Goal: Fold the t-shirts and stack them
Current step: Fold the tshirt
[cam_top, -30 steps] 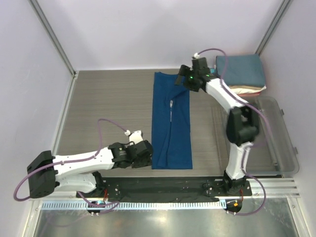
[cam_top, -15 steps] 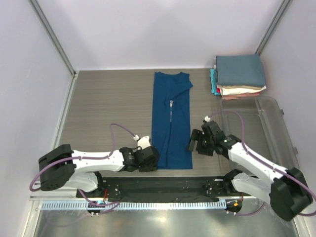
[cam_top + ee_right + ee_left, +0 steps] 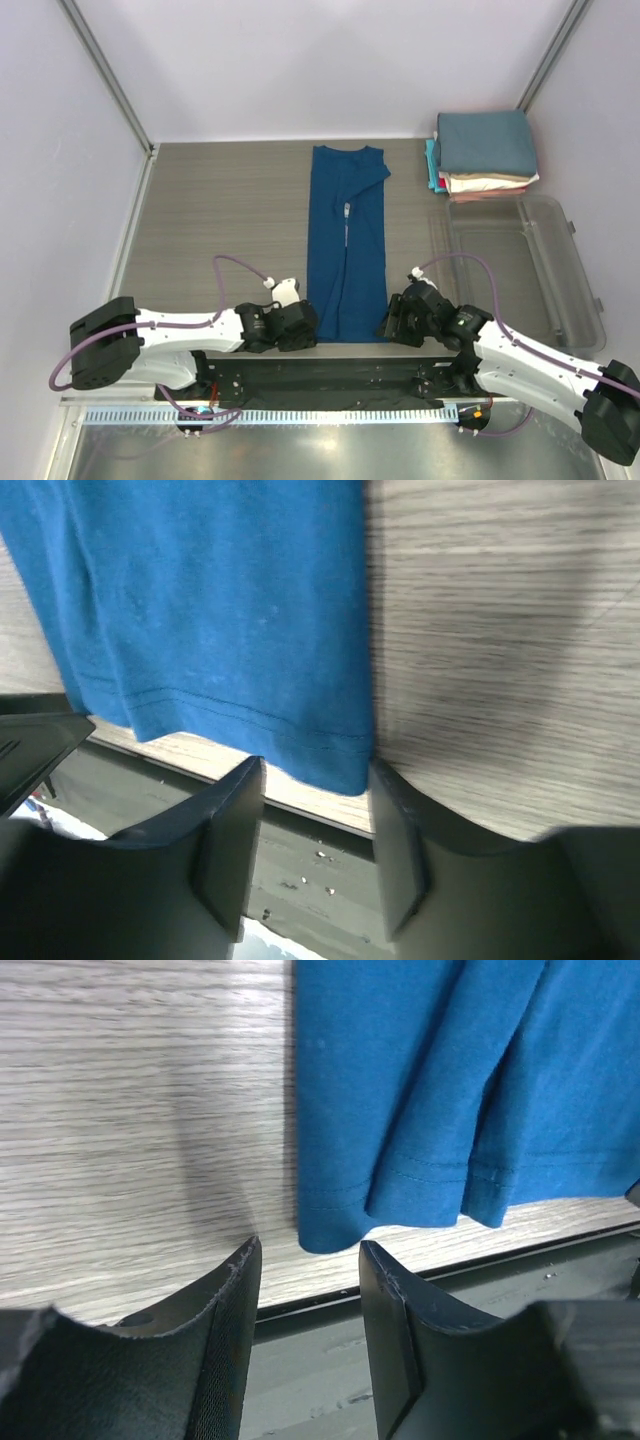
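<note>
The royal-blue t-shirt lies folded into a long narrow strip down the table's middle, collar far, hem near. My left gripper is open at the hem's left corner, which sits just ahead of the gap between its fingers. My right gripper is open at the hem's right corner, which reaches just between its fingertips. The stack of folded tees, slate-blue on top over cream, pink and teal, sits at the far right.
A clear plastic bin lies on the table's right side below the stack. The table's near edge and a dark base rail run just behind both grippers. Walls enclose the table on three sides.
My right arm swung from the shirt's far collar end down to the near hem's right corner. My left gripper stayed close to the hem's left corner.
</note>
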You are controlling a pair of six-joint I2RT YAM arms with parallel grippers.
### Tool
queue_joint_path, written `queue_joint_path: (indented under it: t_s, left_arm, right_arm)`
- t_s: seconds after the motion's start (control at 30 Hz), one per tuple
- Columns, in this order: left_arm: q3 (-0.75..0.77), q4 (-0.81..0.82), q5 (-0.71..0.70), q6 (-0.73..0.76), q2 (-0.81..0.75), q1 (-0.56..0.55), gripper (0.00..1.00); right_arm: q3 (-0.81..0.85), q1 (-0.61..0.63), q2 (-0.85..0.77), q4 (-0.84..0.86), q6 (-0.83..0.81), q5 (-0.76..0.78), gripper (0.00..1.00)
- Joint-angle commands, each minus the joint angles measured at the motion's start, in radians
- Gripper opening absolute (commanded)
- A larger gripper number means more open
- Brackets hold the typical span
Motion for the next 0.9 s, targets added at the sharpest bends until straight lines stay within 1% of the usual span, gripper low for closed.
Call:
queue_joint_path:
  t_s: [0.0, 0.07, 0.1, 0.17, 0.2, 0.23, 0.33, 0.43, 0.47, 0.5, 0.53, 0.57, 0.63, 0.67, 0.77, 0.8, 0.87]
  left_arm:
    - [-0.021, -0.032, -0.055, -0.016, -0.004, -0.006, 0.46]
    - [-0.025, -0.022, -0.055, -0.015, 0.013, -0.006, 0.46]
    - [-0.025, -0.016, -0.053, -0.015, 0.018, -0.006, 0.46]
    - [-0.03, 0.008, -0.05, -0.015, 0.034, -0.006, 0.46]
    - [-0.034, 0.014, -0.05, -0.016, 0.039, -0.006, 0.46]
    - [-0.036, 0.033, -0.049, -0.016, 0.045, -0.006, 0.46]
    - [-0.034, 0.047, -0.052, -0.015, 0.068, -0.006, 0.43]
    - [-0.03, 0.054, -0.066, -0.012, 0.087, -0.006, 0.38]
    - [-0.031, 0.054, -0.07, -0.009, 0.088, -0.006, 0.3]
    - [-0.03, 0.056, -0.07, -0.009, 0.09, -0.006, 0.26]
    - [-0.028, 0.056, -0.072, -0.009, 0.088, -0.006, 0.23]
    - [-0.028, 0.056, -0.072, -0.007, 0.084, -0.006, 0.14]
    - [-0.031, 0.054, -0.072, -0.006, 0.074, -0.006, 0.03]
    - [-0.03, 0.053, -0.07, -0.006, 0.067, -0.006, 0.0]
    - [-0.016, 0.025, -0.053, -0.009, 0.019, -0.012, 0.0]
    - [-0.005, -0.011, -0.055, -0.013, 0.006, -0.02, 0.0]
    - [0.043, -0.056, -0.073, -0.018, -0.031, -0.055, 0.0]
  right_arm:
    - [-0.028, 0.022, -0.002, 0.018, 0.058, 0.043, 0.5]
    - [-0.036, 0.028, 0.005, 0.019, 0.063, 0.046, 0.47]
    - [-0.04, 0.029, 0.008, 0.022, 0.063, 0.047, 0.43]
    - [-0.045, 0.028, 0.012, 0.021, 0.06, 0.055, 0.4]
    - [-0.048, 0.028, 0.012, 0.021, 0.058, 0.057, 0.35]
    - [-0.05, 0.029, 0.013, 0.022, 0.058, 0.057, 0.33]
    - [-0.054, 0.029, 0.01, 0.022, 0.061, 0.058, 0.26]
    - [-0.059, 0.029, 0.005, 0.019, 0.061, 0.055, 0.21]
    - [-0.062, 0.029, 0.002, 0.021, 0.061, 0.054, 0.19]
    - [-0.062, 0.029, 0.002, 0.019, 0.06, 0.054, 0.15]
    - [-0.06, 0.029, 0.001, 0.018, 0.061, 0.052, 0.14]
    - [-0.06, 0.029, -0.001, 0.018, 0.061, 0.052, 0.12]
    - [-0.056, 0.031, -0.005, 0.013, 0.06, 0.052, 0.04]
    - [-0.054, 0.029, -0.007, 0.01, 0.061, 0.05, 0.01]
    - [-0.036, 0.032, -0.039, -0.03, 0.066, 0.049, 0.01]
    - [-0.018, 0.032, -0.054, -0.068, 0.071, 0.055, 0.01]
    - [0.012, 0.041, -0.106, -0.114, 0.081, 0.06, 0.01]
